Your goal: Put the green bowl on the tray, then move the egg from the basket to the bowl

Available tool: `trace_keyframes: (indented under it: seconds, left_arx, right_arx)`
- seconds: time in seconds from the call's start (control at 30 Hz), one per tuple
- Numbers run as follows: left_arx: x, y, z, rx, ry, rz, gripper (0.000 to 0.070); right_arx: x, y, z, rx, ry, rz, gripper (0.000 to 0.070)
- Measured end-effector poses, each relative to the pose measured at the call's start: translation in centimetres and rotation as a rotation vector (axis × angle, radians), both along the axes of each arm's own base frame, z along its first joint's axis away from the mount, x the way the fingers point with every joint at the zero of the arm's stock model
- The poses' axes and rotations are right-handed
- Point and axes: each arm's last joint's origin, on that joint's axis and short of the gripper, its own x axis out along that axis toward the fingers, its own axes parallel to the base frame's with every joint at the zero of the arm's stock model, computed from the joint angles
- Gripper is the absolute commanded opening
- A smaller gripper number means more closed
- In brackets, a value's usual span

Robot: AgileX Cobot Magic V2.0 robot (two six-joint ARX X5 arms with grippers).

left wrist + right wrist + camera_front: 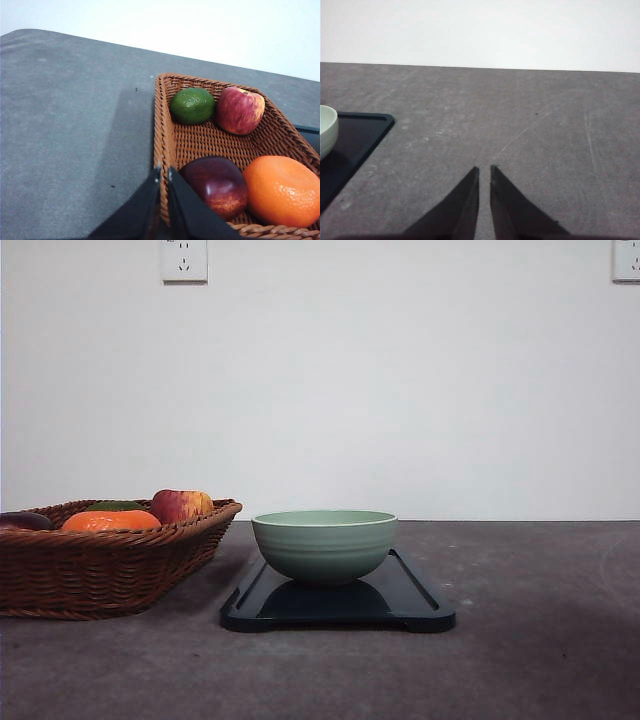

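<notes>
The green bowl [324, 543] stands upright on the dark tray [420, 600], near the tray's left-middle. A sliver of the bowl [327, 131] and a tray corner [365, 132] show in the right wrist view. The wicker basket [100, 565] sits left of the tray. The egg is hidden; the fruit I see in the basket [200, 142] does not include it. My left gripper [164, 172] hovers shut over the basket's near rim, holding nothing. Over bare table to the right of the tray, my right gripper [484, 170] is shut and holds nothing.
In the basket lie a green round fruit [192, 105], a red-yellow apple [240, 110], a dark red fruit [215, 185] and an orange [282, 190]. Grey tabletop [530, 115] stretches right of the tray. A white wall stands behind the table.
</notes>
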Motion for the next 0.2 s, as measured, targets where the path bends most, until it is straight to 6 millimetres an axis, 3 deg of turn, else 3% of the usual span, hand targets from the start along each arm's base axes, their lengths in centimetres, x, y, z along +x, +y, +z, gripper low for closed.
trace_keyframes:
  seconds: [0.2]
  left_arx:
    - [0.0, 0.0, 0.0, 0.0, 0.0, 0.0, 0.0013]
  right_arx:
    - [0.0, 0.0, 0.0, 0.0, 0.0, 0.0, 0.0033]
